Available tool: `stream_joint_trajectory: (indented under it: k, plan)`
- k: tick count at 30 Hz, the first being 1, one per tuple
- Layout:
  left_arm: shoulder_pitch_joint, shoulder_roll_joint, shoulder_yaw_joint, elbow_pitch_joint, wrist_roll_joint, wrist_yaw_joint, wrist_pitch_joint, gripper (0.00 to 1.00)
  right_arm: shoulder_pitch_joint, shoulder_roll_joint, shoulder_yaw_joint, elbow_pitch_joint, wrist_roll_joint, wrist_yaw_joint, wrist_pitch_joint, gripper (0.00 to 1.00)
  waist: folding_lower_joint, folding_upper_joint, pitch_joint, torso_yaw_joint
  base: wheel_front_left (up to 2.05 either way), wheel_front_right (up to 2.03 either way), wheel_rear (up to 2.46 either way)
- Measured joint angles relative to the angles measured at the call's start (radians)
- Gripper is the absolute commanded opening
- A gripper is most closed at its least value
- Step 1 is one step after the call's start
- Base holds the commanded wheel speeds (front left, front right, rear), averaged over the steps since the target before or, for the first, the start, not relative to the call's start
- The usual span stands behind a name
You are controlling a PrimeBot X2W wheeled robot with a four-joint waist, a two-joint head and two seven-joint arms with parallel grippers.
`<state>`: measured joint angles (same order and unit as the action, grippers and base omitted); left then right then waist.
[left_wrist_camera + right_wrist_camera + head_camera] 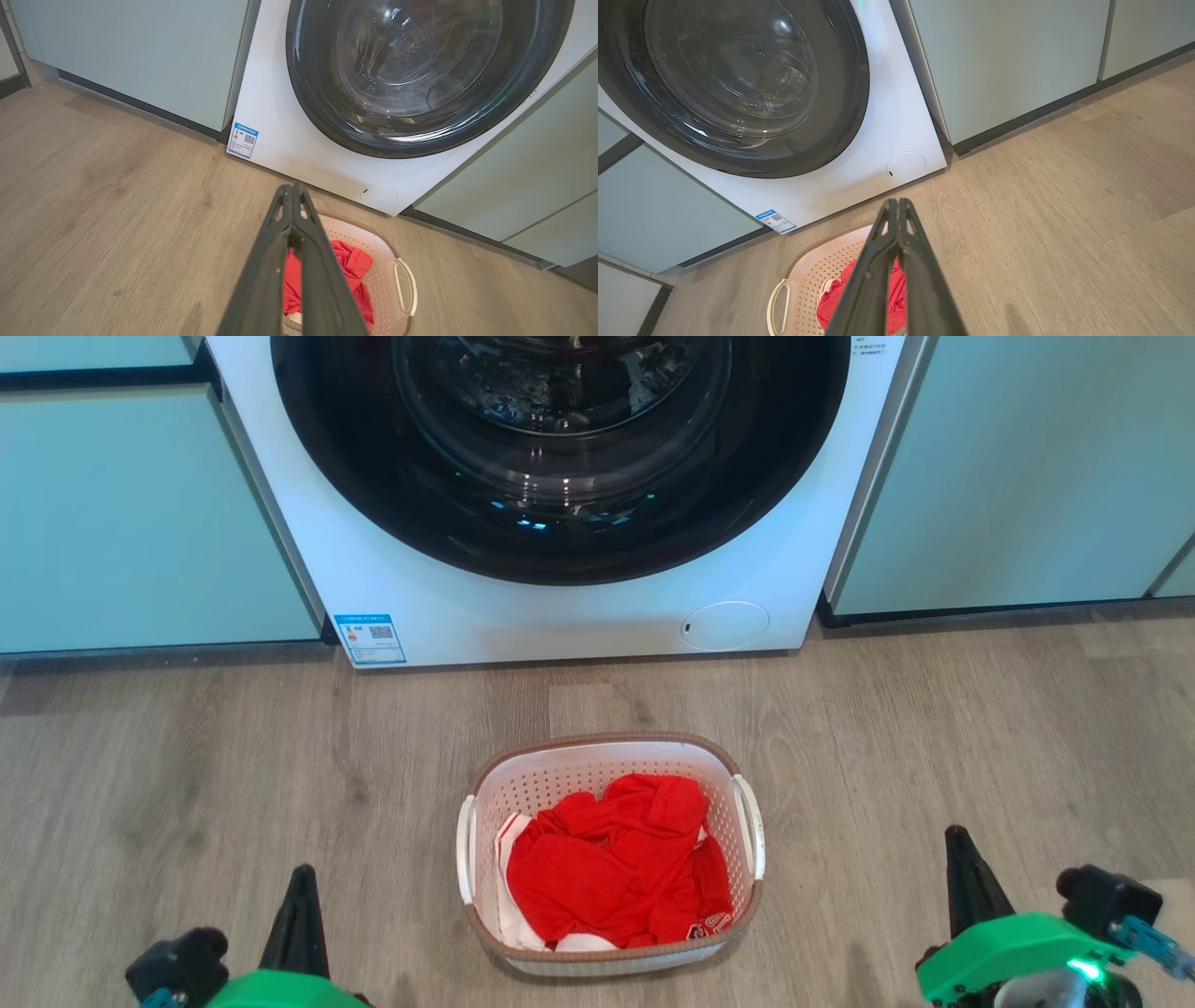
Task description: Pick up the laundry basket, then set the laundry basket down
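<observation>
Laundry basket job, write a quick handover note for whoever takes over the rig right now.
Left gripper: shut, empty, left of the laundry basket.
Right gripper: shut, empty, right of it.
Basket stands on the wood floor before the washing machine, red clothing inside.
Done: nothing evident; neither gripper touches it.
Left: likely grip the handles, lift, set down.

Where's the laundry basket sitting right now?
In the head view the laundry basket stands on the wood floor at lower centre, just in front of the washing machine, between the left gripper and right gripper, touching neither.
</observation>
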<state>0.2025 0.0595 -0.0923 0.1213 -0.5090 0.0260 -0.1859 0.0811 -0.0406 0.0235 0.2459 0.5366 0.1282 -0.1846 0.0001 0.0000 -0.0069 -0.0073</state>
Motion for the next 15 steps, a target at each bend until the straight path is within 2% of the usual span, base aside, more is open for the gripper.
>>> stream_joint_trajectory:
  k: [15]
  plan:
    - [-0.035, 0.003, 0.008, 0.023, -0.167, -0.026, 0.034, 0.00, -0.021, -0.003, -0.017, 0.004, 0.160, 0.000, 0.035, 0.00, 0.0000, 0.0000, 0.001, 0.001, 0.00, 0.00, 0.00]
